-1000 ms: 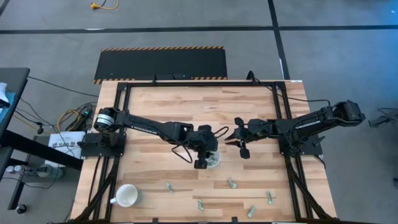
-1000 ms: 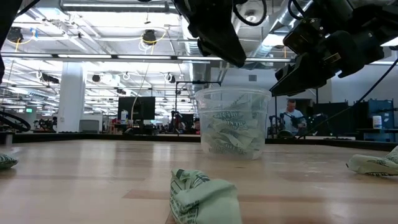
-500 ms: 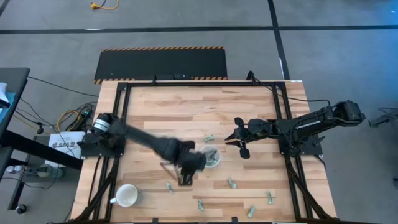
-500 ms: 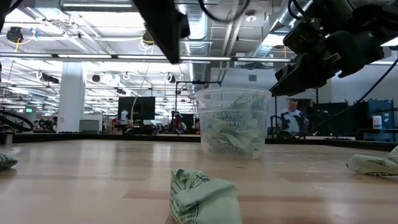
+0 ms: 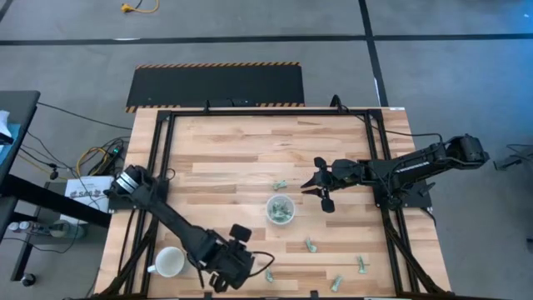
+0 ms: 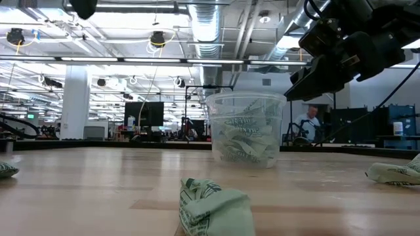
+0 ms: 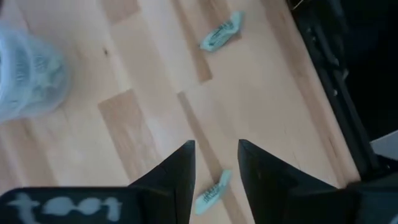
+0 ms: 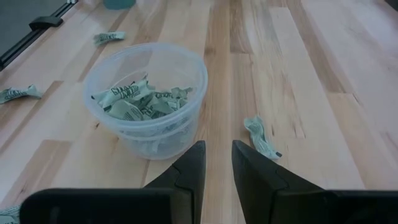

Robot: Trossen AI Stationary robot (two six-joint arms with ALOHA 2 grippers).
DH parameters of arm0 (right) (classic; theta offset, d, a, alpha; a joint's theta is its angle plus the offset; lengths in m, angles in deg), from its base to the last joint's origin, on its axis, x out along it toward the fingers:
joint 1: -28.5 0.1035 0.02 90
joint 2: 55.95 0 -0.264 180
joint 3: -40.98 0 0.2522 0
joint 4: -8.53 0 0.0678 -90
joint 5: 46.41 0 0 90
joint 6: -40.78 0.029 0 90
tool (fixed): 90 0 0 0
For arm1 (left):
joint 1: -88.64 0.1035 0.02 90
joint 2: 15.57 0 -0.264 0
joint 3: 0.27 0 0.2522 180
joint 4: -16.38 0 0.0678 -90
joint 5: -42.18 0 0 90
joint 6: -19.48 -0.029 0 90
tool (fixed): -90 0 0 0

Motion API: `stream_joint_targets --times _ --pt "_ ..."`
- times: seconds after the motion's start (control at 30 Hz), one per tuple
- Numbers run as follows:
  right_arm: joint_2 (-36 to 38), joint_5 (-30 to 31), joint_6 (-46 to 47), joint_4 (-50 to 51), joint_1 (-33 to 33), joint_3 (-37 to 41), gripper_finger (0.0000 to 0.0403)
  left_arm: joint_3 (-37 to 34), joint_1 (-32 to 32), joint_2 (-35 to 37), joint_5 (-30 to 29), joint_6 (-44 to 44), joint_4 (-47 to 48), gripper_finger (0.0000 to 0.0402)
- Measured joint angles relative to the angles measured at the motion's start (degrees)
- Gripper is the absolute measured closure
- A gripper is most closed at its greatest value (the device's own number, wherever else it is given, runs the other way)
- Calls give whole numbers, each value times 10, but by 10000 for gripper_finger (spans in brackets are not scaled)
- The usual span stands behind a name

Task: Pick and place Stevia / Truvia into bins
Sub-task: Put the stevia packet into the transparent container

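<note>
left gripper [image 7: 213, 163]: fingers slightly apart, empty, above a sachet [image 7: 211, 190] at the table's [image 5: 233, 150] near edge | right gripper [image 8: 216, 163]: fingers narrowly apart, empty | cup [image 8: 147, 98] just ahead, sachets inside | another sachet [image 8: 261, 136] beside it

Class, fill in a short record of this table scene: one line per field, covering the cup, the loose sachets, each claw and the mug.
Cup: clear cup mid-table, holding several sachets
Loose sachets: about six on the table, one just beyond the cup
Left claw: left claw at the near edge, over a sachet, empty
Right claw: right claw beside the cup, empty
Mug: white mug near the left arm
</note>
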Motion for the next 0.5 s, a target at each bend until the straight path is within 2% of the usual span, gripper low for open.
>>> stream_joint_targets --times 0.23,0.5 --pt "0 0 0 -3 0 0 332 0 0 -42 32 0 10 287" --pt "0 0 0 -6 0 0 332 0 2 -76 42 -8 97 287"
